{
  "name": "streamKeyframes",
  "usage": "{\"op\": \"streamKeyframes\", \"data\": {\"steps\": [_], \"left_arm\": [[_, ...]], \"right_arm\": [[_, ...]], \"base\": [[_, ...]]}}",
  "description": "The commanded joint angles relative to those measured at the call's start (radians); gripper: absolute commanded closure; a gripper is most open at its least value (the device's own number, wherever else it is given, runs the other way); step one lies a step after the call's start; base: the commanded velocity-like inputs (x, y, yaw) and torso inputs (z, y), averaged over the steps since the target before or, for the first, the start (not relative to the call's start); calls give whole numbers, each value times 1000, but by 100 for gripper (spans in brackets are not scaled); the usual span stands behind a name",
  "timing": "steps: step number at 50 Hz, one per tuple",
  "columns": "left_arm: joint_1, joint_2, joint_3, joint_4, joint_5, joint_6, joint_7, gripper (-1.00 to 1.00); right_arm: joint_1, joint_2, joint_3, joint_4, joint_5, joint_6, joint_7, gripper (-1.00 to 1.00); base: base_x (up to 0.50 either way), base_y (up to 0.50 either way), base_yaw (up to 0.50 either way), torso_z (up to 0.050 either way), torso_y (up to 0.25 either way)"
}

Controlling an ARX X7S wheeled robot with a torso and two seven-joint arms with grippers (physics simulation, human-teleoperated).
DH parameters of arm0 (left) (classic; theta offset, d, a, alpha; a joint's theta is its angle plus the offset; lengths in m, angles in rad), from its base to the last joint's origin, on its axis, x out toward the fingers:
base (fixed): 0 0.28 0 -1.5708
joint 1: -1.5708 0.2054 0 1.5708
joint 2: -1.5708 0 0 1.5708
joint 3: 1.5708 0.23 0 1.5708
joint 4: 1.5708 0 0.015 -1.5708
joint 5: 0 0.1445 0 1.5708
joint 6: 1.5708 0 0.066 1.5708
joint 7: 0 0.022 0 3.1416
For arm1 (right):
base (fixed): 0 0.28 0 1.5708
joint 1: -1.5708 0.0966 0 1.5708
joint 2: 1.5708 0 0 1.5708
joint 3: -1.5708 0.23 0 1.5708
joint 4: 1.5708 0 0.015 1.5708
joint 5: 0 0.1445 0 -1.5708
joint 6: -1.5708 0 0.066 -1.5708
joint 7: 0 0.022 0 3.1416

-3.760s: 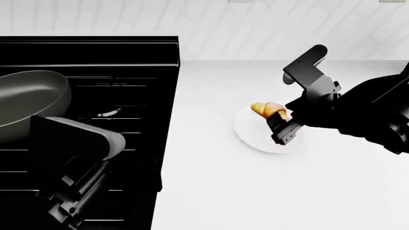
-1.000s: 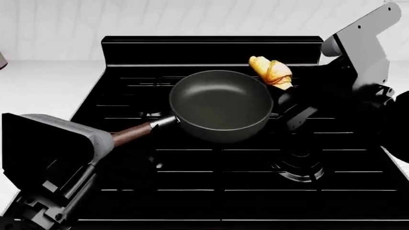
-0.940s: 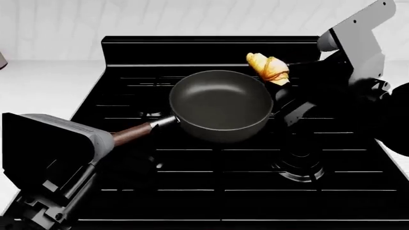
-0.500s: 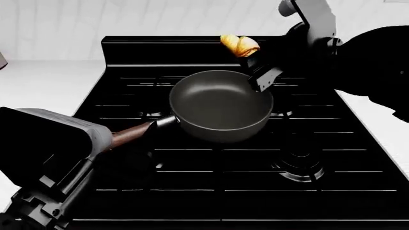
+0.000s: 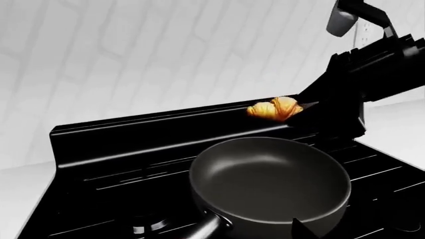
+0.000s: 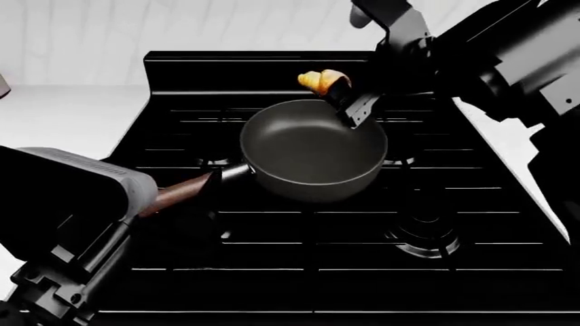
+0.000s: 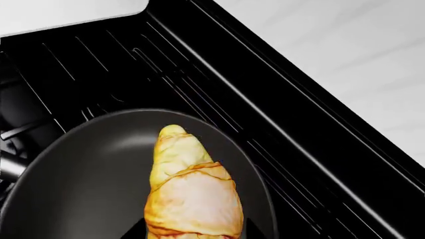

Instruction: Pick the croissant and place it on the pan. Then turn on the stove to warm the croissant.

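My right gripper [image 6: 340,92] is shut on the golden croissant [image 6: 319,80] and holds it in the air over the far rim of the dark pan [image 6: 313,149]. The croissant also shows in the left wrist view [image 5: 274,108] and in the right wrist view [image 7: 189,184], with the pan [image 7: 79,184] under it. The pan stands on the black stove [image 6: 299,251], its wooden handle [image 6: 176,192] pointing toward my left arm. The pan [image 5: 269,181] fills the lower middle of the left wrist view. My left gripper is low at the stove's front left; its jaws do not show clearly.
The stove's raised back panel [image 6: 272,64] runs behind the pan. A round burner [image 6: 426,238] lies at the front right of the grates. White counter [image 6: 64,115] lies on both sides of the stove, with a white wall behind.
My right gripper has carried the croissant from the white plate to the stove, then left and a little down, from beside the pan's right rim to over its far rim. The left arm shifted slightly.
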Motion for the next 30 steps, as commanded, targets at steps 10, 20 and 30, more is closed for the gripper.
{"op": "streamKeyframes", "data": {"steps": [10,20,30], "left_arm": [[16,-8,-7,3,12,5,19,-100],[-1,-25,-25,13,-6,22,14,-100],[-4,-30,-25,15,-7,25,14,-100]], "right_arm": [[11,-57,-126,56,-81,-23,-118,100],[-11,-47,-149,5,-79,-1,-115,100],[-27,-61,-176,15,-91,-10,-131,100]], "base": [[0,0,0,0,0],[0,0,0,0,0],[0,0,0,0,0]]}}
